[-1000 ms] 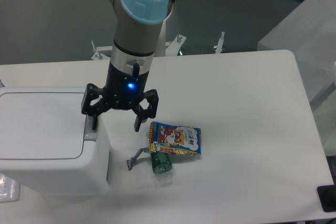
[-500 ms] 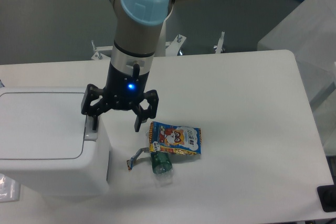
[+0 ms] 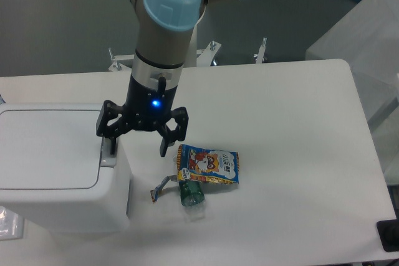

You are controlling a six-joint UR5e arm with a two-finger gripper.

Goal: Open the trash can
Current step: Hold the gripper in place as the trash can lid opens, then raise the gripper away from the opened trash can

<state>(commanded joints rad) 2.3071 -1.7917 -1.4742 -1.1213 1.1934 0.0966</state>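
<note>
The white boxy trash can [image 3: 56, 172] stands at the table's left edge with its flat lid [image 3: 47, 147] down. A grey push tab [image 3: 108, 161] sits on the lid's right edge. My gripper [image 3: 138, 149] hangs open over the can's right side. One fingertip [image 3: 112, 146] rests right at the tab, and the other hangs over the table beside the can. Nothing is held between the fingers.
A colourful snack packet [image 3: 208, 165] lies on the white table [image 3: 280, 154] just right of the gripper. A crushed green bottle with a strip of wrapper [image 3: 187, 192] lies below it. A black object [image 3: 389, 235] sits at the lower right corner.
</note>
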